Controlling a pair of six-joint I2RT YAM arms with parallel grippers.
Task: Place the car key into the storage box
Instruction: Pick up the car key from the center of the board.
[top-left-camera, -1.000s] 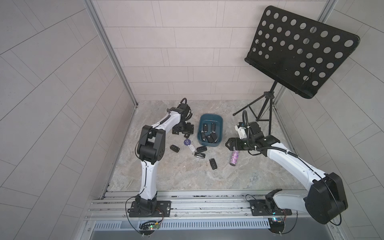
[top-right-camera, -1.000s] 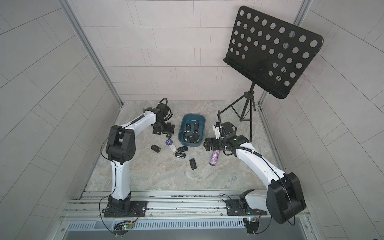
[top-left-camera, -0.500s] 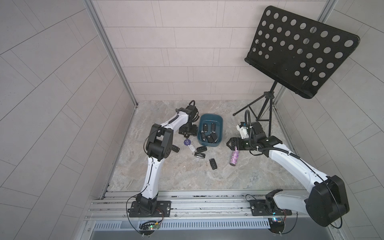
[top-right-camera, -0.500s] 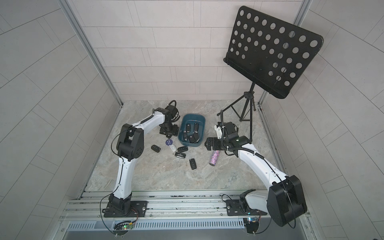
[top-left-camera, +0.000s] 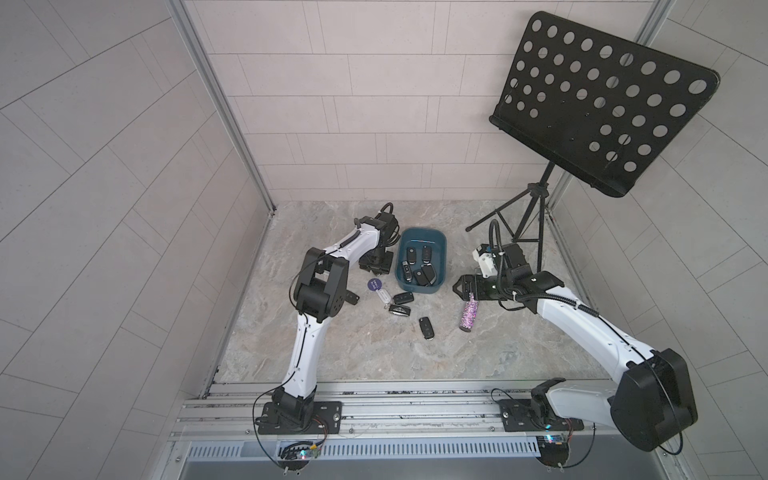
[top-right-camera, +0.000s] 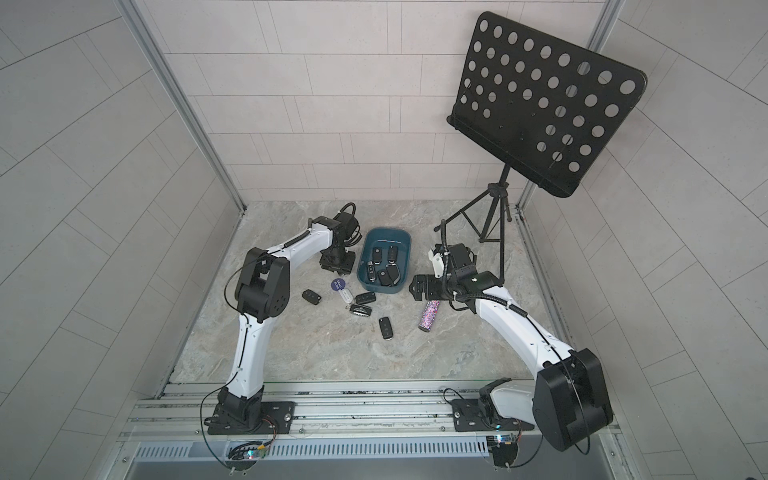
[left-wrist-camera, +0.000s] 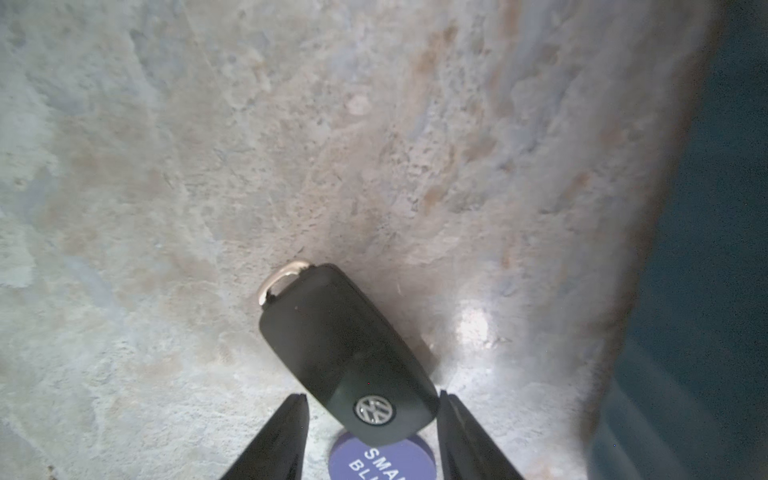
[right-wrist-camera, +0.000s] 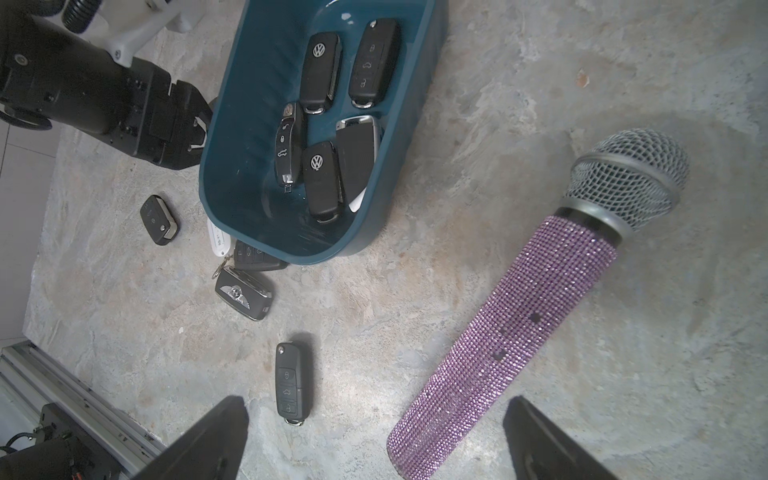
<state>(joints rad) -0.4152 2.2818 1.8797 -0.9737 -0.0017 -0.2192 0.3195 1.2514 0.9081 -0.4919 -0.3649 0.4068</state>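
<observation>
your left gripper (left-wrist-camera: 370, 395) stands half open astride the car key (left-wrist-camera: 340, 349), gripping nothing yet. it lies on the floor (left-wrist-camera: 187, 166) just beside the storage box (left-wrist-camera: 715, 249); centre, squeeze, then lift over its rim.

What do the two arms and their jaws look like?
The left arm and right arm have white link shells and boxy black joint housings. Thin black cables run along them, and a ribbed black hose loops by the right wrist. The jaws are black and tapered.
</observation>
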